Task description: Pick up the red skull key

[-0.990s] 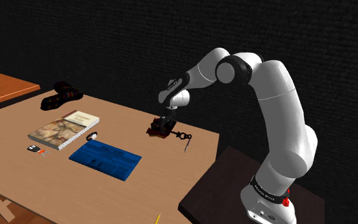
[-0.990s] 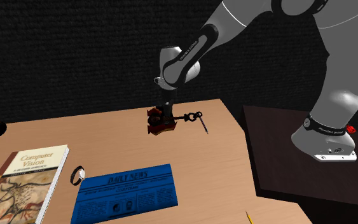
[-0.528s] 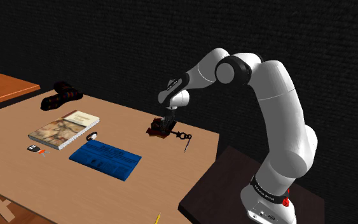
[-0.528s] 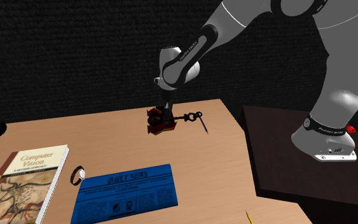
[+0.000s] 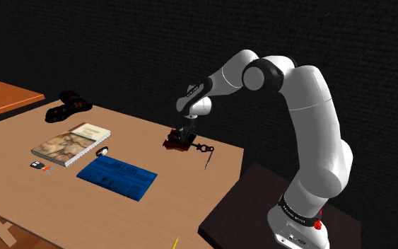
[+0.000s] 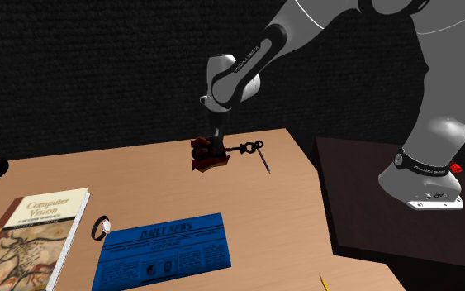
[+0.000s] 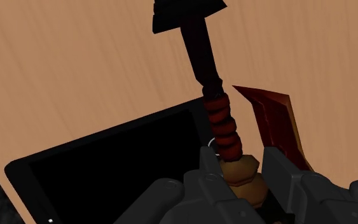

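Jaws narrow, clamped on the red skull key (image 7: 225,124) at its rounded brown knob, gripper (image 7: 244,170) pointing down at the table (image 7: 75,70).

Versus 0.5 s ago: arm (image 5: 310,120) a bit higher at the wrist in both exterior views, key head and ring end up slightly with it. Cannot tell whether fully clear of the tabletop. Everything else on the table unmoved.

Shoulder view: gripper (image 5: 184,136) over key (image 5: 173,144) near the table corner closest to the stand (image 5: 250,198). Book (image 5: 70,143) and blue printed sheet (image 5: 116,175) close together, toward that view's left.

Second exterior view: key (image 6: 206,157) seen side-on, dark shaft running to the view's right and ending in a ring. Book title legible here, "Computer Vision".

Wrist view adds shaft detail: ribbed red segment past the knob, then smooth black stem out to a flared black bit. Dark red blade-shaped piece with a lighter edge just beside the gripper. Flat black rectangle on the shaft's other side, identity unclear. Tabletop plain tan wood grain.
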You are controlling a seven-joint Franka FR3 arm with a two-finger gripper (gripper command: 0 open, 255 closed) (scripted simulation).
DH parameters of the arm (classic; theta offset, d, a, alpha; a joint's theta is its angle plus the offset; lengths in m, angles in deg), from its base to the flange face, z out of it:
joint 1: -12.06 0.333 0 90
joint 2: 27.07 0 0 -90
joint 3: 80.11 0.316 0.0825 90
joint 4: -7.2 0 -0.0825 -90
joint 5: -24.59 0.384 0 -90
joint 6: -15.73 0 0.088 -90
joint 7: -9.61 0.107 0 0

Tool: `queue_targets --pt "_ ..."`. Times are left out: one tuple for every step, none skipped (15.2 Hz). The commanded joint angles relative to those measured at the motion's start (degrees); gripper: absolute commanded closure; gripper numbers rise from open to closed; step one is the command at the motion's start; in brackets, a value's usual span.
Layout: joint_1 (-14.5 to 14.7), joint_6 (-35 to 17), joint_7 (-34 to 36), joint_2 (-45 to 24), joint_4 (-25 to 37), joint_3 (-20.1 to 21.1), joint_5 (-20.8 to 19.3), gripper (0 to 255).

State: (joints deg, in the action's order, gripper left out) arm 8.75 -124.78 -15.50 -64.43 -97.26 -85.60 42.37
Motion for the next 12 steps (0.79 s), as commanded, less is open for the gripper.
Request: queue_targets --pt "0.11 1.02 0.27 1.19 -0.14 -0.25 -0.30 255" --pt "0.18 1.51 0.43 1.77 -0.23 -0.36 -0.44 255" --pt "0.26 2.00 0.58 2.35 -0.32 -0.47 -0.59 255" --pt "0.33 2.49 0.74 2.93 -0.39 -0.59 -0.74 255" --pt "0.40 2.99 0.90 3.49 -0.45 -0.70 -0.89 255" --pt "0.46 3.50 1.05 4.05 -0.50 -0.80 -1.04 255" --pt "0.53 4.01 1.21 4.61 -0.53 -0.91 -1.20 255" --pt "0.59 4.52 1.37 5.15 -0.55 -1.01 -1.35 255" --pt "0.65 5.04 1.53 5.69 -0.56 -1.11 -1.51 255" --pt "0.71 5.57 1.69 6.23 -0.56 -1.21 -1.66 255" --pt "0.72 5.64 1.72 6.31 -0.57 -1.23 -1.69 255" --pt "0.72 5.65 1.72 6.31 -0.56 -1.22 -1.69 255"
